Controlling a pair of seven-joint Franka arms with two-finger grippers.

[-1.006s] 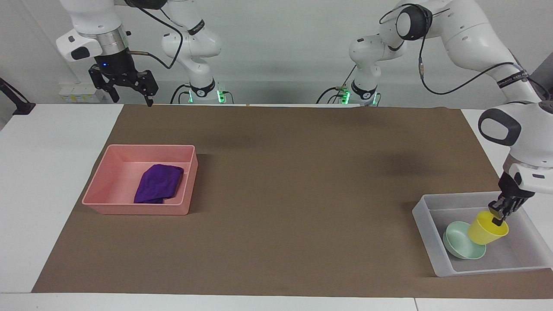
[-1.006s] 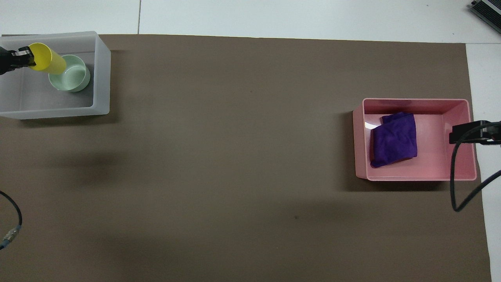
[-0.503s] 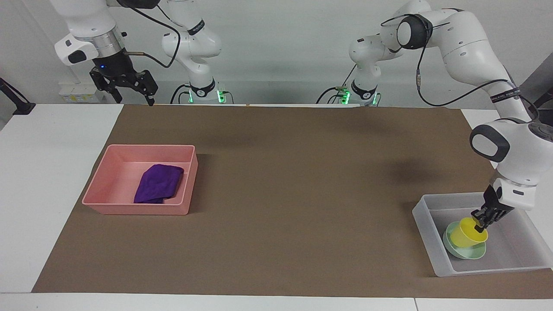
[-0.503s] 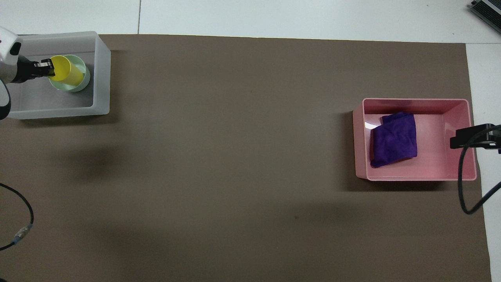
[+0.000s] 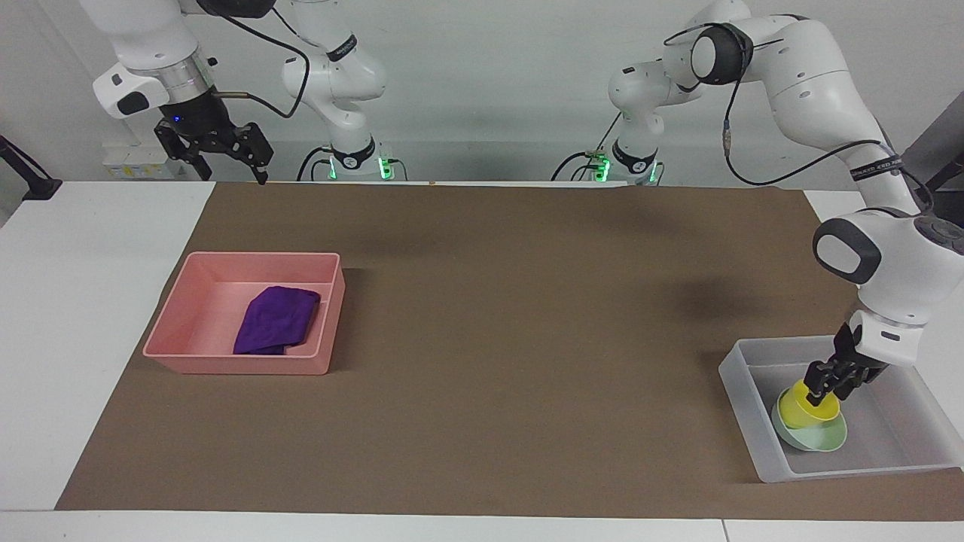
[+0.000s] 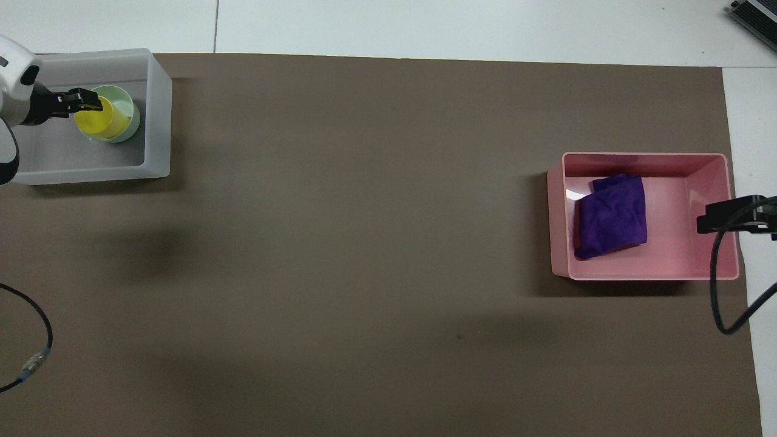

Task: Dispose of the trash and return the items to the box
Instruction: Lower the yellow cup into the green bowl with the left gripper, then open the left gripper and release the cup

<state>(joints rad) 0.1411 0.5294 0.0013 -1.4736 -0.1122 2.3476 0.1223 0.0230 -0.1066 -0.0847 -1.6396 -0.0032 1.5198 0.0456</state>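
Note:
The yellow cup (image 5: 806,406) sits tilted in the mint-green bowl (image 5: 817,438), inside the translucent box (image 5: 742,376) at the left arm's end of the table. My left gripper (image 5: 819,391) is low in the box, letting go of the cup's rim. In the overhead view the cup (image 6: 106,121), bowl (image 6: 126,106), box (image 6: 159,115) and left gripper (image 6: 91,103) show the same. The purple cloth (image 5: 275,320) lies in the pink tray (image 5: 241,365). My right gripper (image 5: 230,169) is open and empty, high over the pink tray's outer end, and waits.
The pink tray (image 6: 710,243) with the cloth (image 6: 610,224) stands at the right arm's end of the brown mat. The right gripper (image 6: 731,213) and its cable overlap the tray's edge in the overhead view. A cable loop (image 6: 27,364) hangs from the left arm.
My left gripper has come down and toward the bowl with the yellow cup, from above the box to setting the cup in the bowl. The right gripper has barely shifted.

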